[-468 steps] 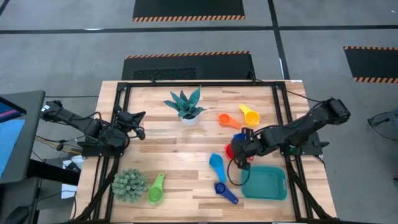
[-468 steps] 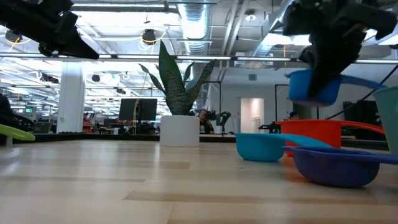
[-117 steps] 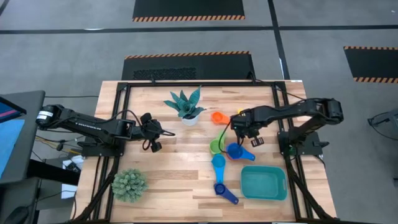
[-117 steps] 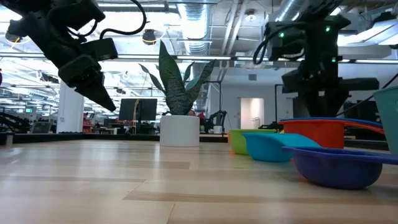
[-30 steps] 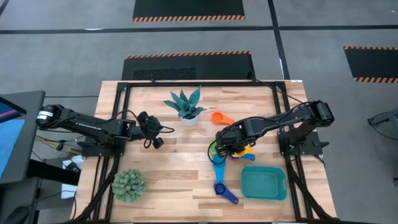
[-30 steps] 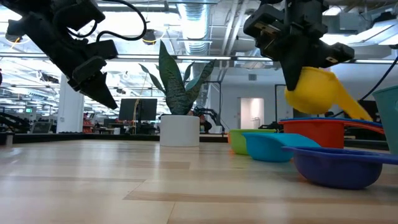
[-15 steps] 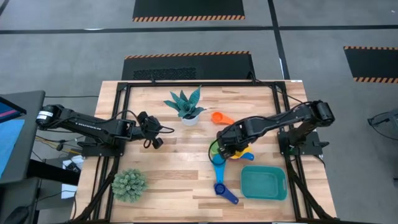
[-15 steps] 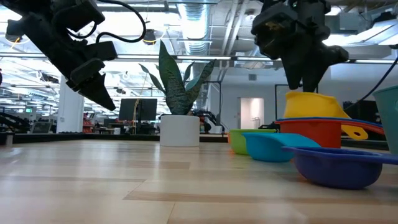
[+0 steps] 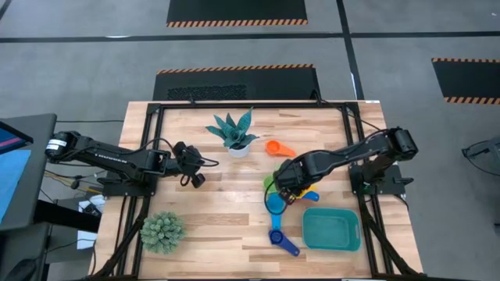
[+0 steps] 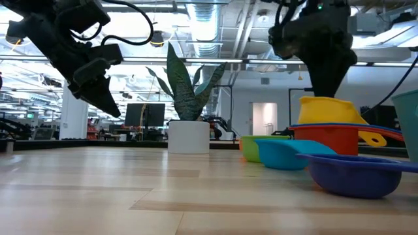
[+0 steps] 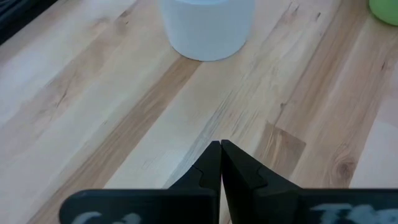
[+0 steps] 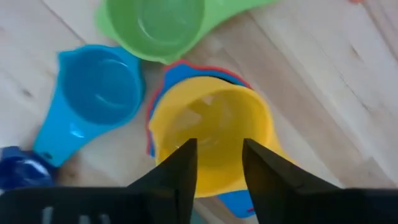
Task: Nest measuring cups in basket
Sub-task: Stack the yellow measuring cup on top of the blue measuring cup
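I see the right gripper (image 12: 214, 163) spread apart, hovering directly over the yellow cup (image 12: 211, 137), which sits nested in a blue cup on the red cup (image 10: 326, 140). The green cup (image 12: 154, 26) and light blue cup (image 12: 93, 93) lie just beside that stack, the dark blue cup (image 9: 283, 240) nearer the basket (image 9: 332, 230). The orange cup (image 9: 276, 147) lies apart, near the potted plant (image 9: 233, 133). My left gripper (image 11: 221, 165) is pressed together, waiting above the table (image 9: 195, 211).
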`<action>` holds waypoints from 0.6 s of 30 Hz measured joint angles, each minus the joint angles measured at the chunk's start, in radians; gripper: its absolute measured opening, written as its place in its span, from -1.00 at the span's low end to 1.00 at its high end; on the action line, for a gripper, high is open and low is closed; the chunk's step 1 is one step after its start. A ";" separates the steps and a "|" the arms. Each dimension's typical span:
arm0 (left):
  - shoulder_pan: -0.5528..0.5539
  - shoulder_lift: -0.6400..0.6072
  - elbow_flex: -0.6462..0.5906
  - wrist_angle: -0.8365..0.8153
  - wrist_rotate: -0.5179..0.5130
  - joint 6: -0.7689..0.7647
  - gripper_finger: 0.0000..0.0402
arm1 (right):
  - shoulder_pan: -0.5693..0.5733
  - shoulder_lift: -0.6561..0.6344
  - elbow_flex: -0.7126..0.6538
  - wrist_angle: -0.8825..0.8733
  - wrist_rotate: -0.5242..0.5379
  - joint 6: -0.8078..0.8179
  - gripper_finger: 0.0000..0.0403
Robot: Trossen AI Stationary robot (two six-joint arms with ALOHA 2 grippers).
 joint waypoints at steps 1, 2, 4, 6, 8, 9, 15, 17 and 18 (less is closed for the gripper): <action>0.000 0.000 0.000 0.002 0.000 0.000 -1.00 | 0.002 0.008 0.000 0.005 0.004 0.000 -0.32; 0.000 0.000 0.000 0.004 0.000 0.000 -1.00 | 0.002 0.017 0.000 0.018 0.006 -0.001 -0.36; 0.000 0.000 0.000 0.005 0.000 0.000 -1.00 | 0.003 0.036 0.000 0.055 0.005 -0.002 -0.42; 0.000 0.000 0.000 0.005 0.000 0.000 -1.00 | 0.003 0.049 0.000 0.088 -0.003 -0.024 -0.45; 0.000 0.000 0.000 0.004 0.000 0.000 -1.00 | 0.003 0.055 0.001 0.097 -0.010 -0.042 -0.48; 0.000 0.000 0.000 0.005 0.000 0.000 -1.00 | 0.003 0.059 0.002 0.099 -0.010 -0.042 -0.49; 0.000 0.000 0.000 0.005 -0.001 0.000 -1.00 | -0.002 0.054 0.015 0.027 -0.007 -0.059 -0.49; 0.000 0.000 0.000 0.005 -0.001 0.000 -1.00 | -0.002 0.046 0.046 -0.050 0.031 -0.082 -0.49; 0.000 0.000 0.000 0.005 -0.005 0.000 -1.00 | 0.001 0.045 0.063 -0.098 0.070 -0.095 -0.50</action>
